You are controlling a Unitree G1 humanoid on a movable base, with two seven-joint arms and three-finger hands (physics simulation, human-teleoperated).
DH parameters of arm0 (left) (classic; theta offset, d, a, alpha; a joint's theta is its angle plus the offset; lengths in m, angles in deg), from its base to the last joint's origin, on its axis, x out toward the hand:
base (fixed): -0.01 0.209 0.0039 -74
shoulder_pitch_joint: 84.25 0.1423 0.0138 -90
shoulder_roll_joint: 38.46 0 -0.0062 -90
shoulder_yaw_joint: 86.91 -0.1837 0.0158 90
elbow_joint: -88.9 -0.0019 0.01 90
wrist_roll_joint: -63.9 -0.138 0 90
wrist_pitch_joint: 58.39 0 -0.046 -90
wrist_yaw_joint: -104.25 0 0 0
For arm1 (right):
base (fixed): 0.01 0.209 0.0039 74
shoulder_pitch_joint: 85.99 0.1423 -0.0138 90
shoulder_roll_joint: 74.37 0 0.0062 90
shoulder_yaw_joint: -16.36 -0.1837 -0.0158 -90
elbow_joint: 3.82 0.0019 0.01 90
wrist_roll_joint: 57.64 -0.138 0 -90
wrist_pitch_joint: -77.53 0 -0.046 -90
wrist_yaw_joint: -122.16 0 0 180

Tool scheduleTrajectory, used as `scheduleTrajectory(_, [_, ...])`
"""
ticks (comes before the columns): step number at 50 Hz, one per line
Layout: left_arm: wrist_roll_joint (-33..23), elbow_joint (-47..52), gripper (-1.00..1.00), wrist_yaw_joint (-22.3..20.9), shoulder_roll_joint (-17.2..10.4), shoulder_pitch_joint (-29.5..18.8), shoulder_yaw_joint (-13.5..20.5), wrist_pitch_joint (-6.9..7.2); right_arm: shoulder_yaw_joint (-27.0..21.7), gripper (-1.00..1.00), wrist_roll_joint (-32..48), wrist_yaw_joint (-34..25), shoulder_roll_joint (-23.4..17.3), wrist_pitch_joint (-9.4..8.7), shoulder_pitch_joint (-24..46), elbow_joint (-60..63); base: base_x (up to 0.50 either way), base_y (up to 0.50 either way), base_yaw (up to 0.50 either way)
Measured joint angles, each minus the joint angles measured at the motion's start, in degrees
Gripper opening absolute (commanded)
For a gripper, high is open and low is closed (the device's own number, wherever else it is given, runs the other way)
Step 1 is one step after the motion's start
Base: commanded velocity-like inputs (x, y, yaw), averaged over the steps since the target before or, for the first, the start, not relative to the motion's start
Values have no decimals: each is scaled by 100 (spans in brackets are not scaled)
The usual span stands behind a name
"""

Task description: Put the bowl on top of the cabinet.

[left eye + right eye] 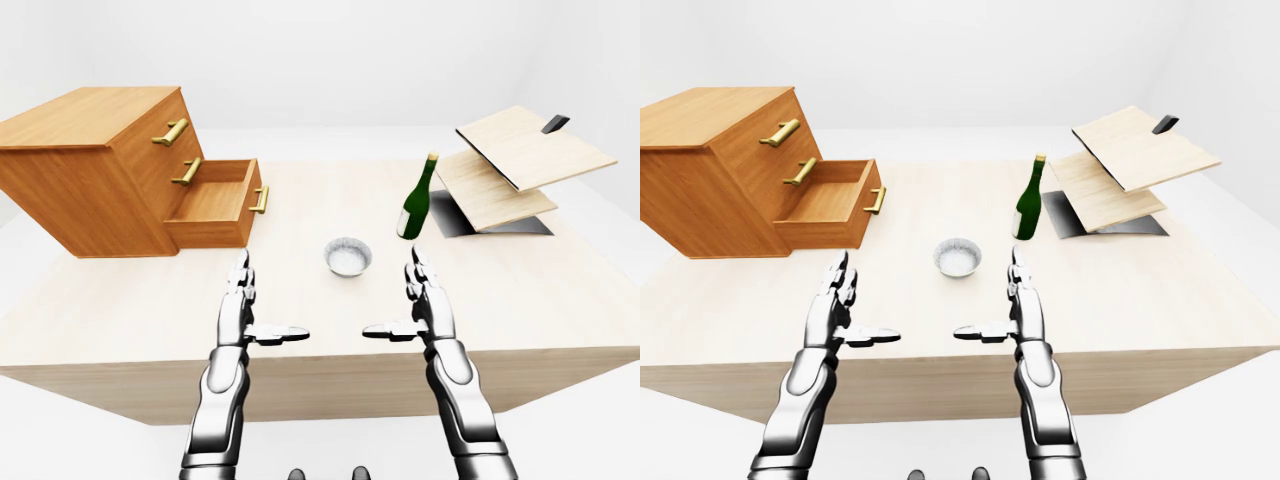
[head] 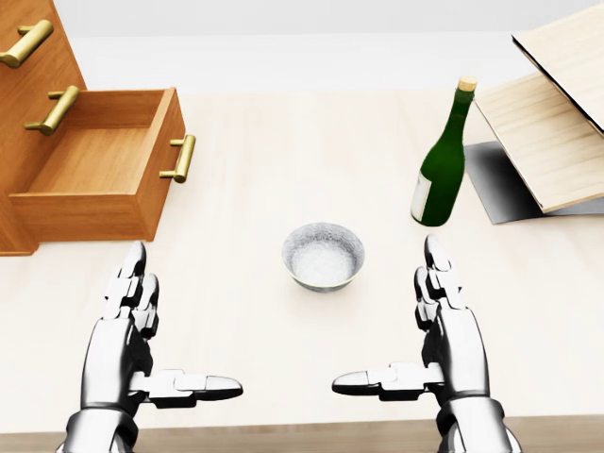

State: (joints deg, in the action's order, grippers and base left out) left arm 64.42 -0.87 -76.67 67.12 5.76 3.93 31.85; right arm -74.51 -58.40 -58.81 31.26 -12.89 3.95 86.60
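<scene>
So the small round silvery metal bowl sits on the pale wooden desk, untouched, at about 1 o'clock from the left hand and 11 o'clock from the right hand, both spread wide.

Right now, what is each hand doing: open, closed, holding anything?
Left hand: open, empty, short of the bowl.
Right hand: open, empty, beside the bottle.
</scene>
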Motion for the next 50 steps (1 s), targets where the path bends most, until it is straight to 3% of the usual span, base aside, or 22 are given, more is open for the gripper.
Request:
scheduleTrajectory(14, [56, 137, 100, -111, -54, 12, 101, 117, -90, 100, -111, -112, -39, -106, -16, 144, 0, 0, 0])
scheduleTrajectory(25, [68, 656, 100, -166, -69, 89, 121, 476, -118, 100, -111, -102, -54, -231, -20, 281, 0, 0, 0])
scheduleTrajectory(38, [136, 1642, 100, -254, -132, 87, 292, 476, -141, 100, -94, -88, -64, -309, -18, 362, 0, 0, 0])
scheduleTrajectory(50, [298, 2556, 100, -344, -309, -121, 716, 476, -172, 100, -93, -85, -77, -348, 0, 396, 0, 0, 0])
